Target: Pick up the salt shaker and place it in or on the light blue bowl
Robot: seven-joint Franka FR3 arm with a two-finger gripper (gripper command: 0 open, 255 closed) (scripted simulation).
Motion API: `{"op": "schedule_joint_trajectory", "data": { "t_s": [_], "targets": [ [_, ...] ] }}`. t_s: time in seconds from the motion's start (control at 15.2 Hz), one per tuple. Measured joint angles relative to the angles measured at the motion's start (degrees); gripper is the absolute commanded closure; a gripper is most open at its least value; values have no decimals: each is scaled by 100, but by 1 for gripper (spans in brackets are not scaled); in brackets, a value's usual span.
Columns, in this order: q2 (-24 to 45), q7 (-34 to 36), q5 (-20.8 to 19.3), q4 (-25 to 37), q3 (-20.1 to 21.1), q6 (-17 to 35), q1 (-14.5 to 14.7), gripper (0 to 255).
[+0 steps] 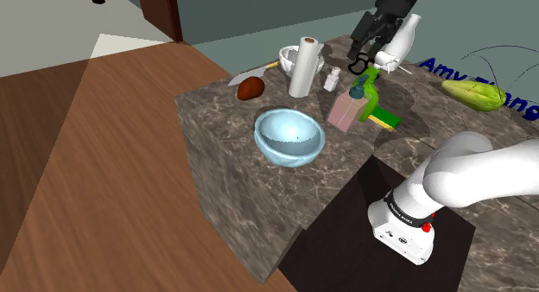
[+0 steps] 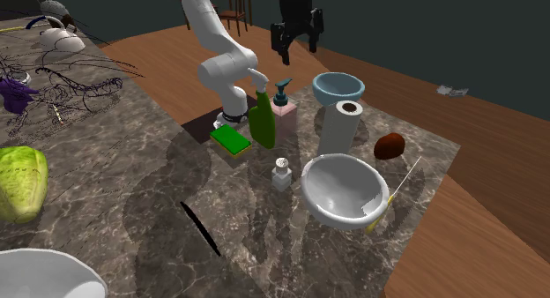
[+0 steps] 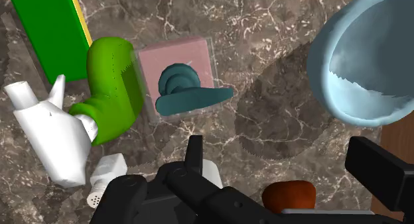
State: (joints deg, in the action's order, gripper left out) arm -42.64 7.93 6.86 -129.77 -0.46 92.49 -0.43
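Note:
The salt shaker (image 1: 332,77) is a small white pot with a holed cap, standing on the marble counter between a paper towel roll and a pink soap dispenser; it shows too as the shaker (image 2: 282,174) and the shaker (image 3: 105,179). The light blue bowl (image 1: 289,136) sits empty nearer the counter's front edge, also seen as the bowl (image 2: 338,87) and the bowl (image 3: 358,63). My gripper (image 1: 363,57) hangs high above the bottles, open and holding nothing. Its fingers (image 2: 285,51) stand apart. In the wrist view the gripper (image 3: 285,169) is off to the side of the shaker.
Around the shaker stand a paper towel roll (image 1: 304,67), a pink soap dispenser (image 1: 347,109), a green spray bottle (image 1: 371,83) and a green sponge (image 1: 386,119). A white bowl (image 2: 344,190) and a brown lump (image 2: 389,145) lie nearby. A yellow-handled knife (image 2: 200,227) lies on the counter.

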Motion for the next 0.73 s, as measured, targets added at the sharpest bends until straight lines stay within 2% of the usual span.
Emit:
{"op": "schedule_joint_trajectory", "data": {
  "t_s": [0.26, 0.73],
  "targets": [
    [134, -259, -188, -178, -115, 283, -50, 0],
    [799, -1025, -770, -473, -479, 1227, -220, 0]
  ]
}}
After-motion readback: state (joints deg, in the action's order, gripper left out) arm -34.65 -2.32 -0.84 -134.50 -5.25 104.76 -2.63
